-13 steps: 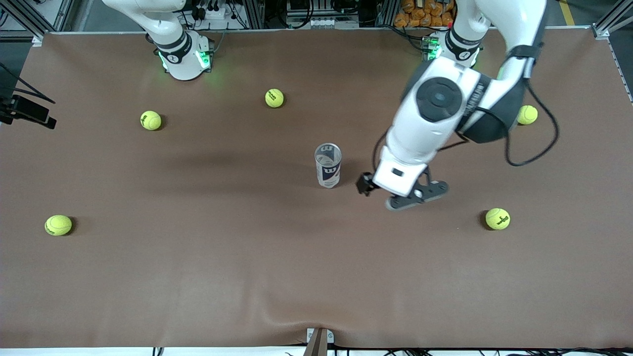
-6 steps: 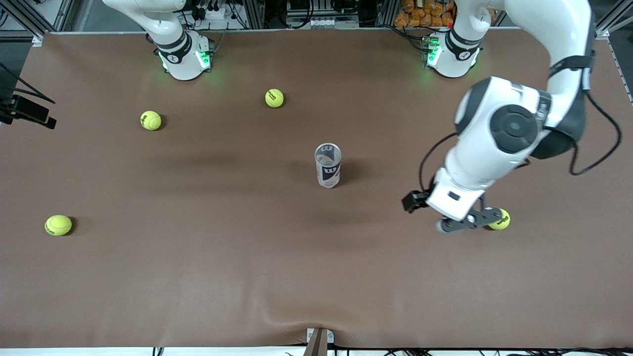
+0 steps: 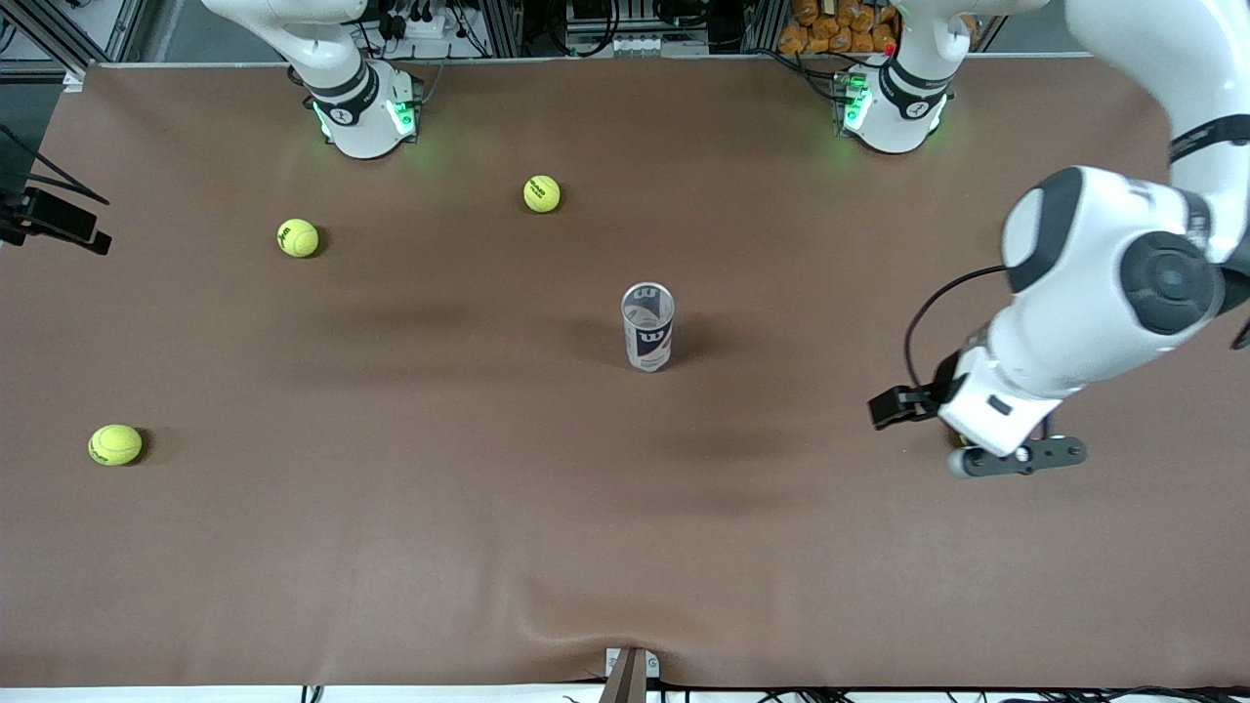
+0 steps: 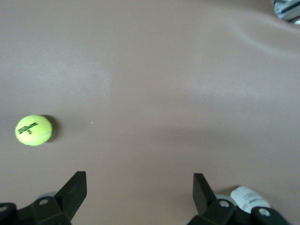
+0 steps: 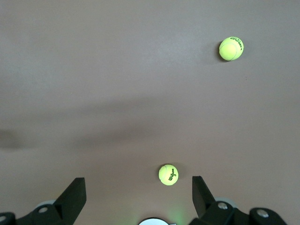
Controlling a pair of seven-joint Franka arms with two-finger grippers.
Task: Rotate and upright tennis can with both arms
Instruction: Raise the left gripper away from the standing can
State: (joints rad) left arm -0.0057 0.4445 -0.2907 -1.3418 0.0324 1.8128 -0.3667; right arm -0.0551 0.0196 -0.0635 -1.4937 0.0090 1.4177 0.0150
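L arm has swung off the tennis can toward its own end of the surface; left gripper now over bare cloth near a ball, jaws spread, empty. Can stands upright mid-surface, looks empty afaict, so I reckon done. Right gripper waits up high, jaws spread too.

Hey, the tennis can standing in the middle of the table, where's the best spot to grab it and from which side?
Probably the tennis can is best gripped around its cylindrical wall, about mid-height on the label, with open fingers coming in level from the side toward the left arm's end, where the brown table is bare. It stands upright with its open rim up, so a straight-down pinch would meet only the thin rim.
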